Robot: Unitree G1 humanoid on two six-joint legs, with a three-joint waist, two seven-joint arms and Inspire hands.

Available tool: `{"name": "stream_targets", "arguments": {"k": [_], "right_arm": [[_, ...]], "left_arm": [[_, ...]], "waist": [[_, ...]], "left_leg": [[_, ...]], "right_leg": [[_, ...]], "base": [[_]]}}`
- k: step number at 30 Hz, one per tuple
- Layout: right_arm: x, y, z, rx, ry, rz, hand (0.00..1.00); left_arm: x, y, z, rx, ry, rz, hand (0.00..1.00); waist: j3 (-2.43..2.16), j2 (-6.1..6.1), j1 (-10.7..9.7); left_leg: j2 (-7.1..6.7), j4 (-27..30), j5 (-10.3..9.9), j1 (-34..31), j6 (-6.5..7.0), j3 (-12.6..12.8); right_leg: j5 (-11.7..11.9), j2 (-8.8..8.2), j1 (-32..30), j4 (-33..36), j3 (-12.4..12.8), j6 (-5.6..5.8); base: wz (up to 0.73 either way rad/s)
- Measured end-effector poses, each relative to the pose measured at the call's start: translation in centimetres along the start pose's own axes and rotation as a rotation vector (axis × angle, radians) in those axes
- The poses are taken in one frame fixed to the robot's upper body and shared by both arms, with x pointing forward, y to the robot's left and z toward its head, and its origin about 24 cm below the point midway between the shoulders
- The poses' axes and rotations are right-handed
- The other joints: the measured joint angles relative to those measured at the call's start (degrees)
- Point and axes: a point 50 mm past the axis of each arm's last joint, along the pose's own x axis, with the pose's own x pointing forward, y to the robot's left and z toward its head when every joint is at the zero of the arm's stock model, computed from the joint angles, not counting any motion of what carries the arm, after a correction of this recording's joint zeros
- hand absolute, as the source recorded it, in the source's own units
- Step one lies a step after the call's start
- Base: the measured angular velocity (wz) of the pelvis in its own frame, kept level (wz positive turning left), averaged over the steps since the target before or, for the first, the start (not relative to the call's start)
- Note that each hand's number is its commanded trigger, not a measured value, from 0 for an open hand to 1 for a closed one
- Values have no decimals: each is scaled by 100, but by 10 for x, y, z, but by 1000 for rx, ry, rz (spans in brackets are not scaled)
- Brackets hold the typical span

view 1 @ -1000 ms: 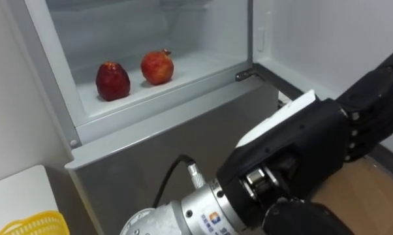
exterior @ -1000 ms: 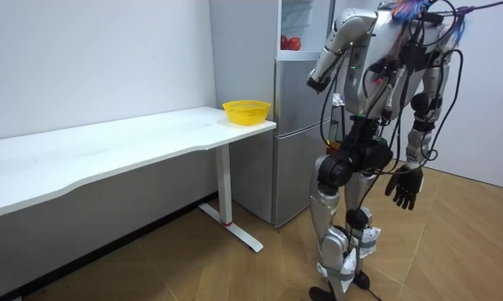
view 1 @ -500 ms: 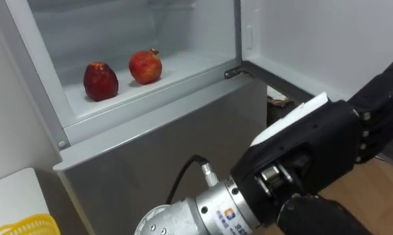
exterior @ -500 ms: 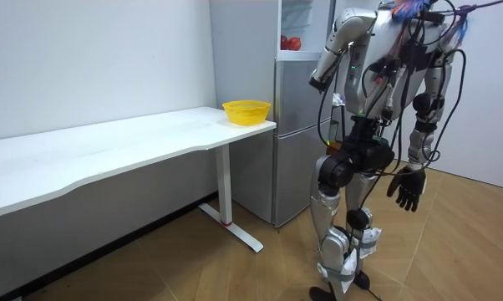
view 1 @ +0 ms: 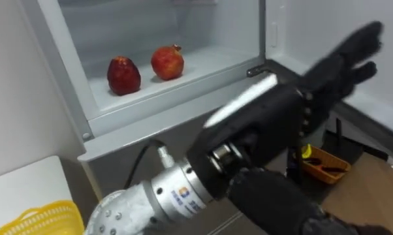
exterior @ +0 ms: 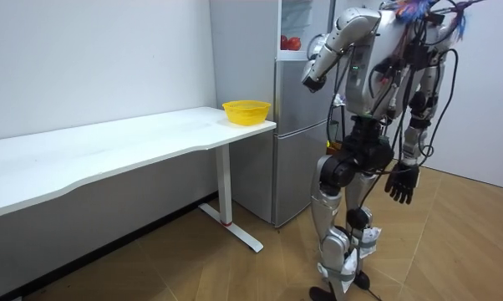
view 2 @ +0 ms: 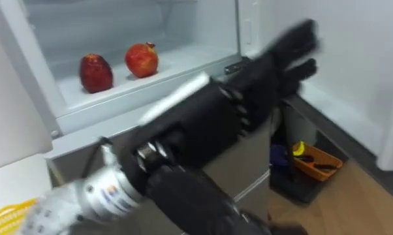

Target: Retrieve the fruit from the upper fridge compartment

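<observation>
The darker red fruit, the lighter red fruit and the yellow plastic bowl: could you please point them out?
Darker red round fruit point(view 1: 124, 76): left eye view, centre of its skin.
Lighter red round fruit point(view 1: 167, 62): left eye view, centre of its skin.
Yellow plastic bowl point(exterior: 246, 115): room view, its outer wall.

The left robot hand point(view 1: 294, 111) is raised, fingers point(view 1: 353, 55) straight (spread); right robot hand point(exterior: 401, 183) hangs relaxed.

Nothing legible shows in any view. The one piece of print sits on the silver wrist cuff point(view 1: 158, 200) behind the left hand point(view 1: 275, 124): a small orange-and-blue mark with a short line of dark characters beside it, too blurred to read
</observation>
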Motion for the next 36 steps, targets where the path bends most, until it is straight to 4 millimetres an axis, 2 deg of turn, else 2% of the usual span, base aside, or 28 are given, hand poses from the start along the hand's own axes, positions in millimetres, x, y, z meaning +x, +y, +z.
{"name": "stream_targets", "arguments": {"k": [1, 3, 5, 9, 13, 15, 19, 22, 25, 27, 28, 30, 31, 33, 34, 36], "right_arm": [[0, 1, 0, -2, 0, 1, 0], [0, 3, -1, -8, -2, -5, 0], [0, 2, 0, -26, -9, -23, 0], [0, 2, 2, -70, -34, -42, 0], [0, 4, 2, -77, -48, -40, 0], [0, 5, 0, -80, -43, -45, 0], [0, 8, -5, -78, -32, -60, 0], [-1, 9, -13, -66, -24, -73, 0], [-1, 9, -20, -35, -3, -83, 0], [-1, 8, -22, -21, 0, -91, 0], [-2, 8, -23, -23, 3, -94, 0], [-2, 8, -28, -18, 14, -106, 0], [-2, 8, -28, -7, 14, -110, 0], [-2, 6, -27, 9, 5, -130, 0], [-2, 6, -27, 10, 3, -134, 0], [-3, 6, -32, 16, 10, -146, 0]], "left_arm": [[-3, 3, 3, 12, -8, 20, 0], [-16, 10, 9, 39, -22, 110, 0], [-28, 13, 14, 84, -12, 168, 0], [-38, 19, 23, 162, -13, 292, 0], [-42, 23, 30, 239, -36, 367, 0], [-45, 27, 36, 316, -45, 428, 0], [-55, 31, 54, 430, -114, 532, 0], [-74, 41, 69, 512, -161, 673, 0], [-106, 53, 80, 598, -153, 863, 0], [-135, 58, 85, 655, -108, 1017, 0], [-141, 59, 85, 668, -95, 1054, 0], [-170, 59, 79, 759, 19, 1212, 0], [-177, 59, 77, 785, 60, 1246, 0], [-210, 57, 66, 848, 223, 1376, 0], [-218, 56, 63, 853, 262, 1407, 0], [-255, 54, 50, 866, 409, 1568, 0]], "waist": [[-4, -42, 72], [-57, -175, 328], [-74, -215, 428], [-81, -222, 681], [-75, -224, 795], [-93, -193, 917], [-94, -193, 1124], [-92, -192, 1324], [-92, -189, 1468], [-91, -196, 1585], [-91, -199, 1591], [-90, -181, 1648], [-89, -174, 1693], [-75, -145, 1734], [-74, -147, 1744], [-58, -104, 1808]], "left_leg": [[3, 1, 6, 1, -9, -19], [11, 6, 21, 8, -31, -167], [6, 13, 25, 17, -37, -294], [-9, 37, 26, 9, -38, -502], [-41, 79, 26, 9, -37, -721], [-75, 85, 27, 31, -35, -831], [-94, 81, 29, 101, -38, -958], [-102, 86, 30, 126, -40, -1011], [-116, 109, 34, 51, -47, -1144], [-128, 116, 37, 29, -52, -1244], [-133, 117, 37, 30, -52, -1253], [-170, 132, 37, 44, -51, -1348], [-177, 136, 37, 47, -50, -1369], [-198, 177, 36, 21, -48, -1427], [-205, 173, 36, 25, -48, -1455], [-215, 167, 36, 38, -48, -1568]], "right_leg": [[-1, -1, 20, -14, -37, -7], [3, 3, 106, -74, -141, -38], [-3, 1, 177, -116, -238, -54], [-10, -63, 323, -209, -498, -59], [-33, -104, 495, -291, -717, -56], [-106, -154, 537, -279, -841, -54], [-187, -171, 606, -204, -892, -59], [-220, -176, 652, -196, -911, -63], [-234, -194, 639, -203, -1077, -73], [-244, -205, 642, -206, -1139, -74], [-249, -211, 647, -205, -1160, -71], [-273, -236, 700, -203, -1200, -48], [-277, -242, 708, -203, -1197, -42], [-284, -272, 722, -209, -1245, -32], [-287, -277, 735, -211, -1253, -26], [-298, -274, 743, -201, -1253, -20]], "base": [[28], [26], [28], [31], [33], [30], [13], [9], [22], [15], [18], [18], [8], [8], [15], [6]]}}
